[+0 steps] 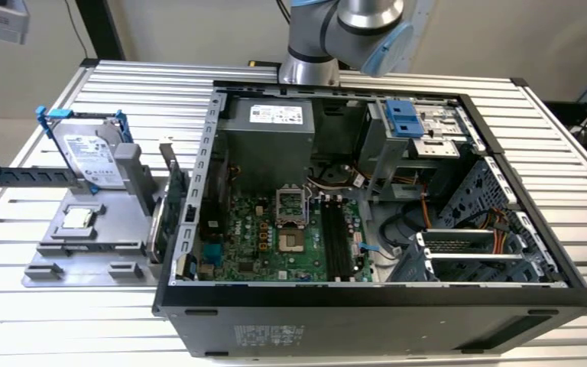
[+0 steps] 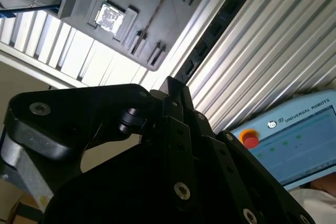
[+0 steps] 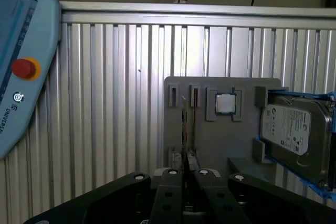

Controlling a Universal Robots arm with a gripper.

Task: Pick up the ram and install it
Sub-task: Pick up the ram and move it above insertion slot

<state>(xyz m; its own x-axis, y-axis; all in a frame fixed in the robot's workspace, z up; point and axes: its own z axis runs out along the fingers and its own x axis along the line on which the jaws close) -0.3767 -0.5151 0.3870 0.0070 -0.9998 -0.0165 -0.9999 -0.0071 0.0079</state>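
Gripper (image 3: 184, 170): fingers (image 3: 170, 182) drawn narrow, clamped on ram (image 2: 215, 30). Ram sticks straight out past fingertips, edge-on in first wrist view; row of dark chips shows in second wrist view. Off to one side of fingers: teach pendant (image 3: 21, 66), red button. Beyond ram tip: slatted table (image 3: 105, 103) carrying grey holder (image 3: 210, 145), with processor chip (image 3: 226, 103) and blue-railed hard drive (image 3: 294, 129).

The ram (image 2: 211, 32), a long dark stick, juts from the claw (image 2: 176, 85) gripping it.
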